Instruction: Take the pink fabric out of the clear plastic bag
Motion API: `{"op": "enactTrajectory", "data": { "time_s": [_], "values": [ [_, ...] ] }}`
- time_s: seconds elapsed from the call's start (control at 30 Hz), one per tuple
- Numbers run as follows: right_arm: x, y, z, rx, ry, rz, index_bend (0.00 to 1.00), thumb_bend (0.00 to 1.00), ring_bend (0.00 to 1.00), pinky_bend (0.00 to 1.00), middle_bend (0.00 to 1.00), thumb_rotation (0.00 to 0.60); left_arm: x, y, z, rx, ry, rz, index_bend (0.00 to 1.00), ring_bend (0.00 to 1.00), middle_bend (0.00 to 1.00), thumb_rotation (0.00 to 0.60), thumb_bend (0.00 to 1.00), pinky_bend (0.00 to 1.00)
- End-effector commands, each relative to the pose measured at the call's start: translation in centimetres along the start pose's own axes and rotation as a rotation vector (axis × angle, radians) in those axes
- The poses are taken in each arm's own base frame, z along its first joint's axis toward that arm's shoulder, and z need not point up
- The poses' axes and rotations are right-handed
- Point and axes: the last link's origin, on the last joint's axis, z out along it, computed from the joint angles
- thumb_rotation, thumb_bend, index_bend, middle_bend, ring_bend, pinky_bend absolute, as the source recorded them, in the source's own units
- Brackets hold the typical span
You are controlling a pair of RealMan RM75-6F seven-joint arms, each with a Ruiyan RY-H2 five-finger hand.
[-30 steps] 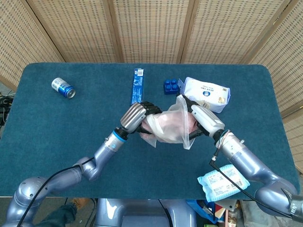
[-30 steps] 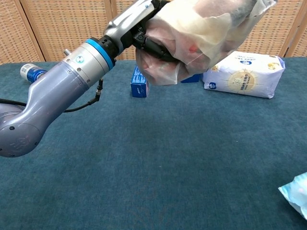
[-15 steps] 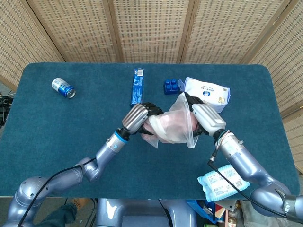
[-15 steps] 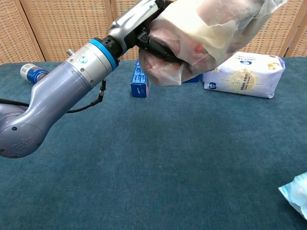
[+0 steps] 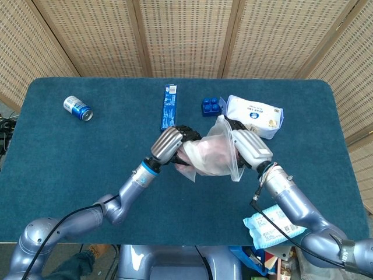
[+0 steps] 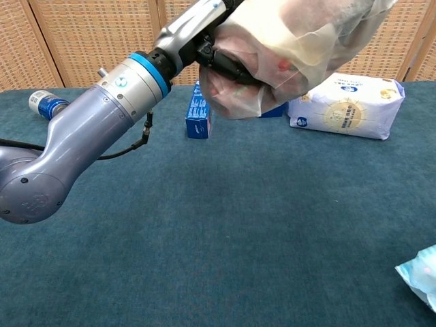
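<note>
The clear plastic bag (image 5: 221, 153) hangs above the table's middle with the pink fabric (image 5: 204, 153) showing through it. My left hand (image 5: 171, 144) grips the bag's left end, where the fabric bulges. My right hand (image 5: 249, 147) holds the bag's right side, its fingers partly hidden behind the plastic. In the chest view the bag (image 6: 300, 48) fills the top, the pink fabric (image 6: 235, 92) shows inside it, and the left hand (image 6: 204, 34) clasps it; the right hand is hidden there.
On the blue table (image 5: 87, 157) lie a soda can (image 5: 77, 108), a blue box (image 5: 169, 106), a blue toy brick (image 5: 212, 105) and a white wipes pack (image 5: 254, 114). A light-blue pack (image 5: 274, 223) sits at the near right edge.
My right hand has barely moved, holding the bag about as before. The bag rose slightly in the chest view. The left hand has hardly moved.
</note>
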Motion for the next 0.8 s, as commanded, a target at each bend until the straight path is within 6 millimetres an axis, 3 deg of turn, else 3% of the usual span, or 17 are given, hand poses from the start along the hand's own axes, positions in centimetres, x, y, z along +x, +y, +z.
{"op": "enactTrajectory", "data": {
  "time_s": [0.03, 0.13, 0.2, 0.4, 0.6, 0.73, 0.8],
  "values": [
    [-0.34, -0.14, 0.29, 0.003, 0.009, 0.001, 0.38, 0.00, 0.00, 0.00, 0.00, 0.600, 0.01, 0.10, 0.06, 0.000, 0.003, -0.004, 0.60, 0.52, 0.62, 0.600, 0.37, 0.49],
    [-0.69, -0.27, 0.48, 0.007, 0.009, 0.007, 0.46, 0.09, 0.00, 0.00, 0.00, 0.600, 0.10, 0.13, 0.10, -0.001, 0.006, -0.004, 0.60, 0.52, 0.62, 0.600, 0.37, 0.49],
    [-0.83, -0.34, 0.53, 0.009, 0.008, 0.003, 0.51, 0.22, 0.00, 0.00, 0.00, 0.600, 0.17, 0.11, 0.10, -0.001, 0.007, -0.004, 0.60, 0.52, 0.62, 0.600, 0.37, 0.49],
    [-0.92, -0.51, 0.56, 0.017, 0.014, 0.003, 0.65, 0.47, 0.00, 0.00, 0.00, 0.600, 0.36, -0.03, 0.07, 0.004, 0.012, -0.004, 0.60, 0.52, 0.62, 0.600, 0.37, 0.49],
    [-0.96, -0.50, 0.44, 0.021, 0.020, 0.008, 0.70, 0.59, 0.00, 0.00, 0.00, 0.600, 0.40, -0.11, 0.03, 0.006, 0.010, -0.005, 0.60, 0.52, 0.62, 0.600, 0.37, 0.49],
    [-1.02, -0.45, 0.34, 0.023, 0.024, 0.004, 0.72, 0.62, 0.00, 0.00, 0.00, 0.600, 0.33, -0.08, -0.03, 0.007, 0.006, -0.008, 0.60, 0.52, 0.62, 0.600, 0.37, 0.49],
    [-1.04, -0.41, 0.30, 0.023, 0.027, 0.002, 0.73, 0.63, 0.00, 0.00, 0.00, 0.600, 0.28, -0.11, -0.10, 0.007, -0.001, -0.006, 0.60, 0.49, 0.57, 0.600, 0.37, 0.49]
  ]
}}
